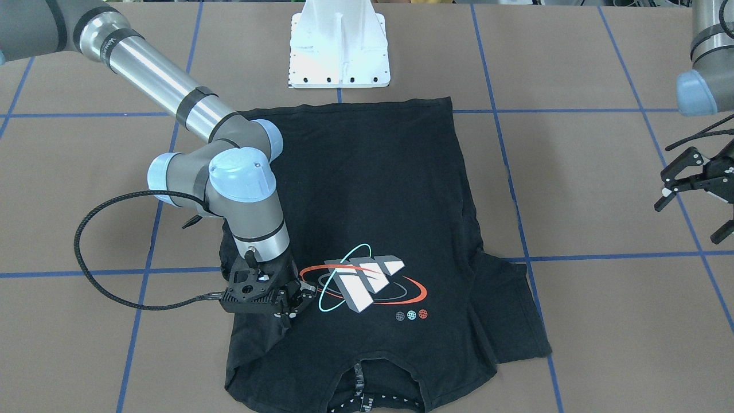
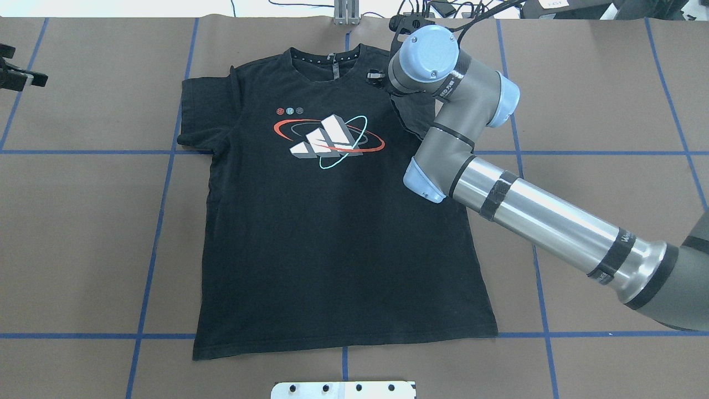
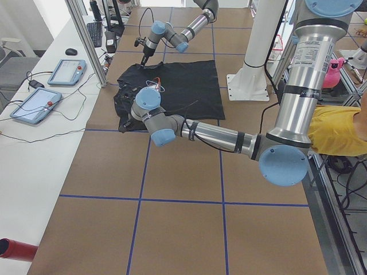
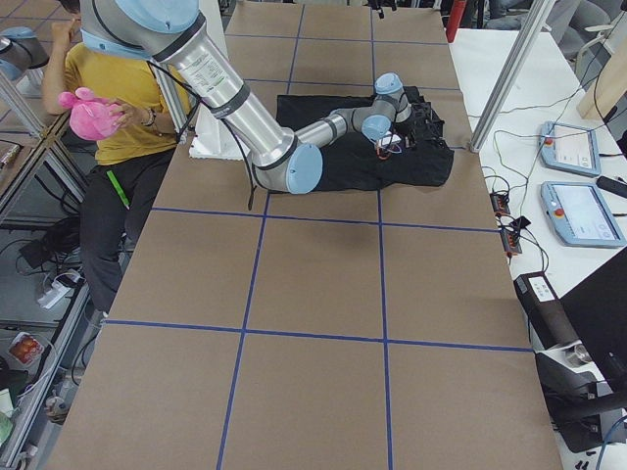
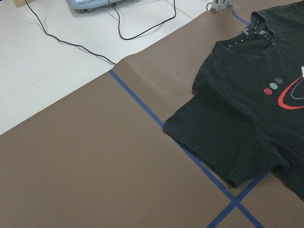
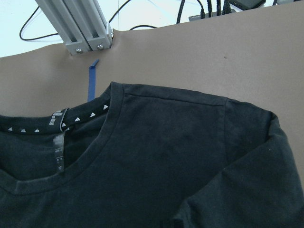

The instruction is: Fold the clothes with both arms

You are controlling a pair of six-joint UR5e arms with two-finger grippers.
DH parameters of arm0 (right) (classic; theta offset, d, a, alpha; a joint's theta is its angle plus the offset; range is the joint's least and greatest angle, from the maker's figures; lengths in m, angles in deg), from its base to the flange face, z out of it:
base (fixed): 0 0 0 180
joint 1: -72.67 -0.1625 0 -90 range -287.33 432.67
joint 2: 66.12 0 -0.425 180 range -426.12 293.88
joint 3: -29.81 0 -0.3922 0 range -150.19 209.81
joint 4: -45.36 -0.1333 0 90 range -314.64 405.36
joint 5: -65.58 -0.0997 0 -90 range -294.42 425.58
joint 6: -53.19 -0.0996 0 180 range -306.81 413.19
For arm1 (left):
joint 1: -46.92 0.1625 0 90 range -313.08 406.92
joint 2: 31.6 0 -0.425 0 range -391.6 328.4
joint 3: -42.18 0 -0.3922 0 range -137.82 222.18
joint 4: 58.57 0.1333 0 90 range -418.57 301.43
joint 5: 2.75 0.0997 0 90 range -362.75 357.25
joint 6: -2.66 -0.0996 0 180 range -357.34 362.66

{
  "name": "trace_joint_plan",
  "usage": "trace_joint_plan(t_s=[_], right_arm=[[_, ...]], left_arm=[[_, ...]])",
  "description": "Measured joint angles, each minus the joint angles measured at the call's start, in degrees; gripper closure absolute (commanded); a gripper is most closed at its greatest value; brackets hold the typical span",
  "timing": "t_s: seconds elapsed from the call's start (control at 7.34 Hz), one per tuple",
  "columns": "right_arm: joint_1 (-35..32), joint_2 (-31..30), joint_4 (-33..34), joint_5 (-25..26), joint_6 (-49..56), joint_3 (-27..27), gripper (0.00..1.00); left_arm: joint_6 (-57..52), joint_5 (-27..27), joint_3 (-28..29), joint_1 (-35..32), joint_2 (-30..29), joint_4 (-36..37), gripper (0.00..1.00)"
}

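Observation:
The black T-shirt point(image 1: 390, 189) point(image 2: 332, 238) lies flat and print-up on the brown table, its collar on the side away from the robot. My right gripper point(image 1: 295, 301) point(image 2: 376, 75) is low over the shoulder beside the collar. It looks shut on the sleeve, which is drawn in over the shirt body. The right wrist view shows the collar point(image 6: 61, 123) and that raised sleeve fold point(image 6: 247, 190), but no fingers. My left gripper point(image 1: 690, 221) point(image 2: 19, 77) hovers open off the shirt's other side, holding nothing. The left wrist view shows the flat left sleeve point(image 5: 223, 142).
The white mount base point(image 1: 338, 51) point(image 2: 343, 389) stands by the shirt's hem. An aluminium post point(image 6: 80, 28) and cables sit past the collar at the table edge. Two tablets point(image 3: 63, 71) lie on the side bench. A person in yellow point(image 4: 118, 98) stands beside the table.

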Motion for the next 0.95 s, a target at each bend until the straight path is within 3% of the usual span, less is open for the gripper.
trace_joint_plan(t_s=[0.14,0.54,0.95], right_arm=[[0.8,0.3,0.0,1.1,-0.1,0.7,0.01],[1.4,1.5,1.1,2.6,-0.9,1.2,0.00],[-3.6,2.4,8.6,-10.4,3.2,0.6,0.00]], left_arm=[[0.0,0.0,0.1,0.0,0.0,0.0,0.00],[0.1,0.0,0.7,0.2,-0.7,0.0,0.00],[3.3,3.2,6.5,3.2,-8.3,0.0,0.00]])
